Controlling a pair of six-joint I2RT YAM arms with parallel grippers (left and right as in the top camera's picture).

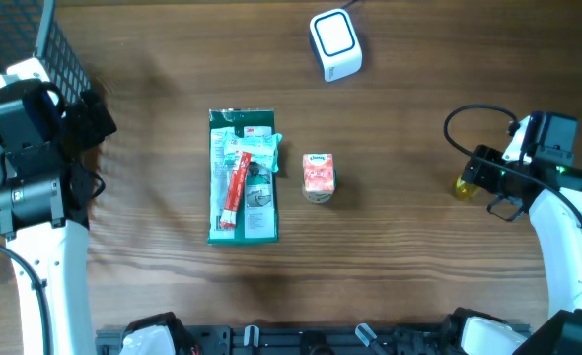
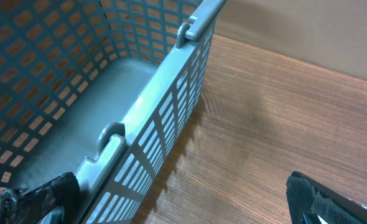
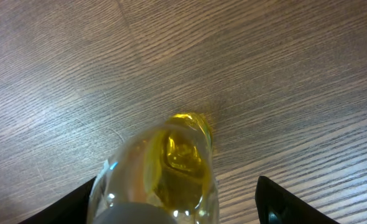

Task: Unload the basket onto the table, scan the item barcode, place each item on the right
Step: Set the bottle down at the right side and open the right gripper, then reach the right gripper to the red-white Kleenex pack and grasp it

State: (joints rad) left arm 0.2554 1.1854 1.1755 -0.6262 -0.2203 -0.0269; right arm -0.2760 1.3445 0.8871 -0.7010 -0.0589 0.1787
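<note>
A small clear bottle of yellow liquid stands on the wooden table at the right. In the right wrist view the bottle sits between the fingers of my right gripper, which is open; its right finger stands clear of the bottle. No barcode shows on it. The white scanner stands at the back, well apart from the bottle. My left gripper is open at the far left, its jaws on either side of the grey basket's wall, with nothing held.
A green flat package with a red tube on it lies mid-table. A small pink tissue box stands just right of it. The mesh basket fills the back left corner.
</note>
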